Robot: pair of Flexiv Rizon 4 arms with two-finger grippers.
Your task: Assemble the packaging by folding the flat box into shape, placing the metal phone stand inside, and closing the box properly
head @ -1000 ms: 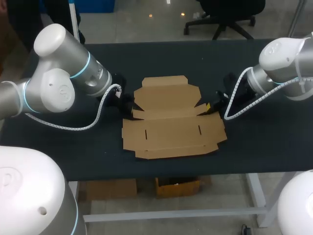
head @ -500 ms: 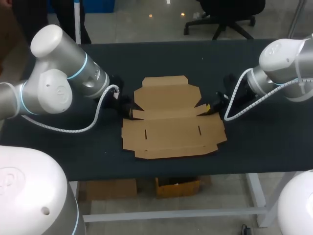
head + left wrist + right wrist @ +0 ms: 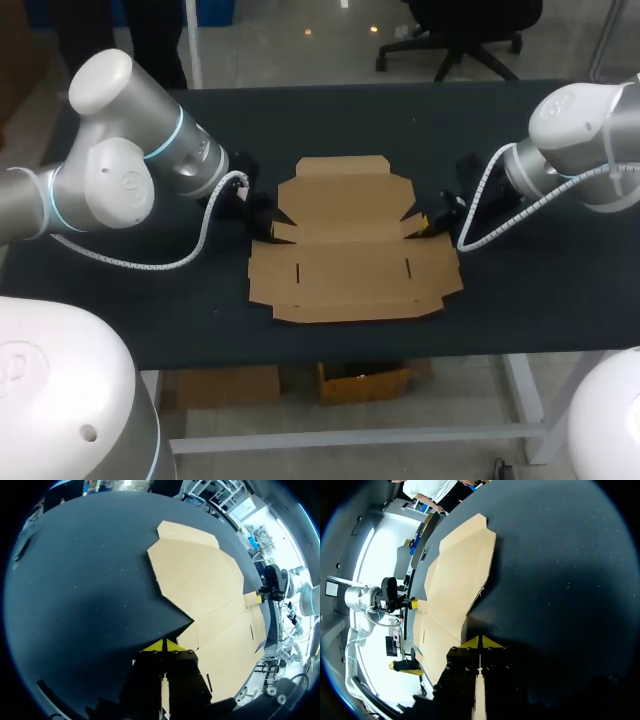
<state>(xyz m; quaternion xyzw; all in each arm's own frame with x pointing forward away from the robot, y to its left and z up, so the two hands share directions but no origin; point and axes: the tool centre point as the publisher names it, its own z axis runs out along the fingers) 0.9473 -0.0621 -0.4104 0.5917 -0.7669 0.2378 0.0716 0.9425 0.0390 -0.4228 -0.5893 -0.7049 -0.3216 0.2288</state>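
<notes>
One table [image 3: 540, 290]: was dark and held everything.
Box [image 3: 352, 270]: lay flat and open in the middle of the table, between the two grippers.
Left gripper [image 3: 266, 226]: was shut, empty, against a small flap at the box's left edge.
Right gripper [image 3: 430, 220]: was shut, empty, against the small flap at the right edge.

Left of the flat box [image 3: 350, 240], the left arm [image 3: 120, 170] is made of rounded white and pale grey shells. It has a thin light-blue ring at a joint and a white coiled cable [image 3: 150, 266] looping under it. Right of the box, the right arm [image 3: 580, 130] matches, with its own spiralled cable [image 3: 474, 205]. The left gripper [image 3: 162, 645] and right gripper [image 3: 480, 642] are black, screw-dotted and yellow-tipped.
</notes>
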